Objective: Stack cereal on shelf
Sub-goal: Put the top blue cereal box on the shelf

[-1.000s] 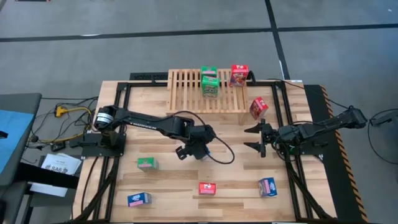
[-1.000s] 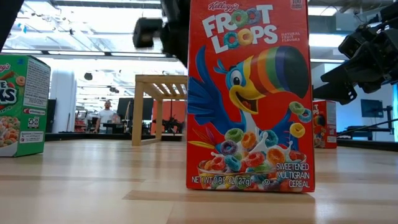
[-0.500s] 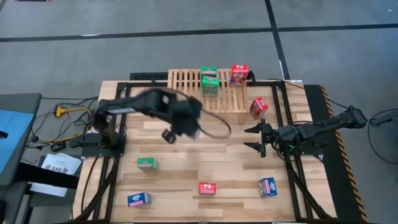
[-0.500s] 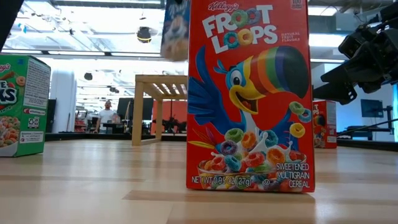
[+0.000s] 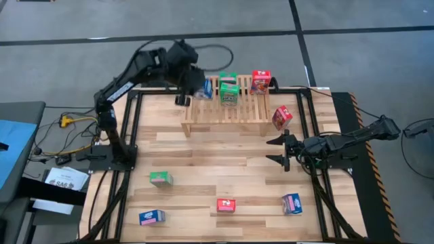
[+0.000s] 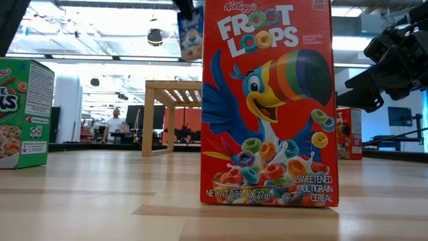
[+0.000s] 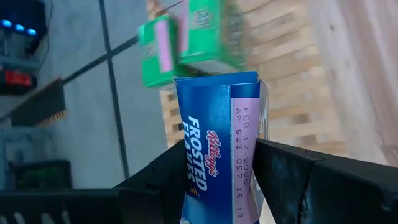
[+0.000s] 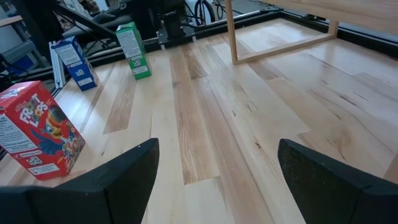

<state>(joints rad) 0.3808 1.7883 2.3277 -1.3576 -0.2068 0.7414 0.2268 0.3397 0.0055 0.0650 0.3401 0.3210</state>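
Above the far left end of the shelf (image 5: 227, 102), the left gripper (image 5: 195, 89) pinches a blue cereal box (image 5: 206, 88) between its fingers, holding it in the air over the slats; the left wrist view shows the box (image 7: 221, 149) upright between the dark fingers (image 7: 292, 177). Just beside it on the slatted top stand two green boxes (image 5: 228, 89), one behind the other, and a red box (image 5: 260, 81) farther toward the right end. Another red box (image 5: 282, 116) sits tilted on the table (image 5: 203, 169) off the shelf's right end. On the table's right side the right gripper (image 5: 283, 150) hangs low with its fingers spread wide and nothing between them. Well apart on the near half of the table lie a green box (image 5: 160, 178), a blue box (image 5: 151, 217), a red box (image 5: 226, 205) and another blue box (image 5: 292, 203). From table height, the near red box (image 6: 267, 100) fills the middle of the low view and hides much of the shelf (image 6: 170, 100) behind it.
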